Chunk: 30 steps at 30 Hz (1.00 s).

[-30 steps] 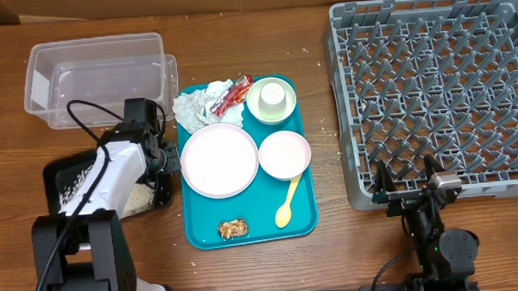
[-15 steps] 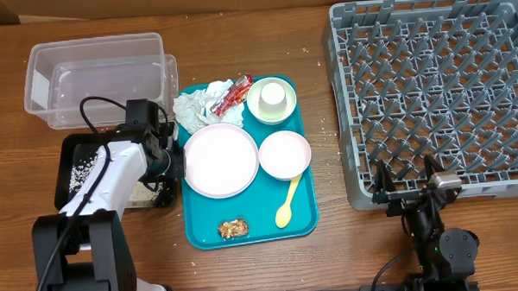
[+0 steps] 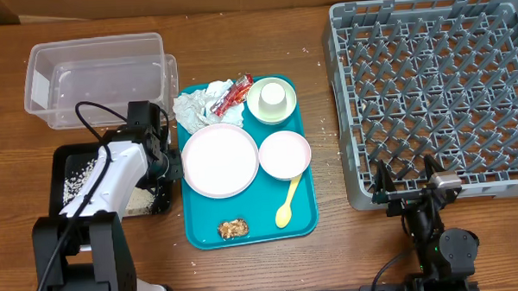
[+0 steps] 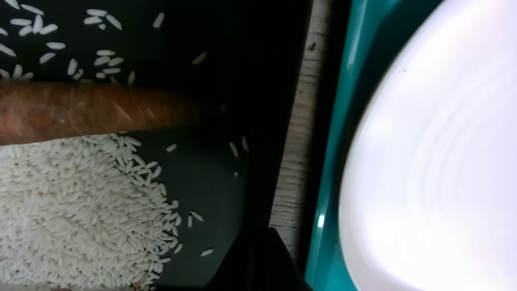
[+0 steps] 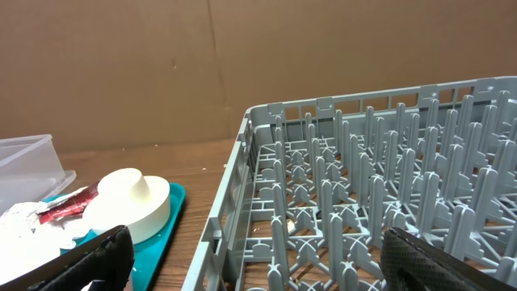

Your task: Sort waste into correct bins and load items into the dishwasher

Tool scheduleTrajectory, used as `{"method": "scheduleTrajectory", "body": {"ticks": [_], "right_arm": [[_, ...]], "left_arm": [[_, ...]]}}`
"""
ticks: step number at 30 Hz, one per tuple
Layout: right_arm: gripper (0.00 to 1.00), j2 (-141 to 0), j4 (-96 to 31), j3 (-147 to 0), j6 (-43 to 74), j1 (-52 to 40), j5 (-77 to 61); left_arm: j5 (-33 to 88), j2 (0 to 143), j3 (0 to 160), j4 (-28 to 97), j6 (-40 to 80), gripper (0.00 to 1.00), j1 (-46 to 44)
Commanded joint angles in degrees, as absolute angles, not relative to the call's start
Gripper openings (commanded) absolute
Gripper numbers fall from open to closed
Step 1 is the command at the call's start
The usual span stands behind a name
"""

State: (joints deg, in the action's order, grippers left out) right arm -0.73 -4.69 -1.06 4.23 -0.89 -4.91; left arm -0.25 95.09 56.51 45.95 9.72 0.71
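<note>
My left gripper (image 3: 163, 166) hangs low over the right edge of the black tray (image 3: 61, 157), next to the teal tray; its fingers (image 4: 271, 263) are shut on the black tray's rim. In the left wrist view, white rice crumbs (image 4: 73, 202) and the orange carrot stick (image 4: 89, 109) lie in the black tray (image 4: 242, 73). The pink-white plate (image 3: 219, 160) (image 4: 436, 162), a bowl (image 3: 284, 153), a cup (image 3: 272, 97) in a second bowl, the napkin (image 3: 199, 104), red wrapper (image 3: 234, 93), yellow spoon (image 3: 287, 205) and brown chunk (image 3: 233, 228) sit on the teal tray. My right gripper (image 3: 409, 188) (image 5: 258, 250) is open and empty in front of the grey rack (image 3: 438, 87).
The clear tub (image 3: 97, 78) stands behind the black tray, with nothing visible inside it. The teal tray (image 3: 245, 237) lies between the bins and the rack. The rack's near wall (image 5: 234, 218) is close to my right gripper. A few crumbs lie on the wooden table.
The left arm has shifted and turned the black tray a little, uncovering more of the rice; its gripper stays by the tray's right edge. The right arm has not moved.
</note>
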Motion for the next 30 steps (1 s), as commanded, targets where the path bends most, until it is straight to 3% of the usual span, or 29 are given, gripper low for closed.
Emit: {"method": "scheduleTrajectory", "body": {"ticks": [1,6,11,13,18,21,24,30], "right_arm": [[1.00,-0.3,-4.4,-0.5,4.1,-1.1,-4.3],[1.00,-0.3,-4.4,-0.5,4.1,-1.1,-4.3],[1.00,-0.3,-4.4,-0.5,4.1,-1.1,-4.3],[1.00,-0.3,-4.4,-0.5,4.1,-1.1,-4.3],[1.00,-0.3,-4.4,-0.5,4.1,-1.1,-4.3],[1.00,-0.3,-4.4,-0.5,4.1,-1.1,-4.3],[1.00,-0.3,-4.4,-0.5,4.1,-1.1,-4.3],[1.00,-0.3,-4.4,-0.5,4.1,-1.1,-4.3]], "left_arm": [[-1.5,95.3,56.0,47.2,12.5,0.04,0.7],[-1.8,95.3,56.8,50.1,12.5,0.15,0.7],[-2.1,95.3,61.1,55.0,13.2,0.47,0.7],[-2.1,95.3,63.5,57.2,14.3,0.55,0.7],[1.1,94.6,70.2,65.4,15.5,0.49,0.3],[9.3,93.4,70.7,67.0,13.8,0.44,-1.1],[15.0,92.6,70.5,69.4,10.9,0.50,-4.8],[14.2,92.4,70.5,73.5,11.6,0.55,-17.6]]}}
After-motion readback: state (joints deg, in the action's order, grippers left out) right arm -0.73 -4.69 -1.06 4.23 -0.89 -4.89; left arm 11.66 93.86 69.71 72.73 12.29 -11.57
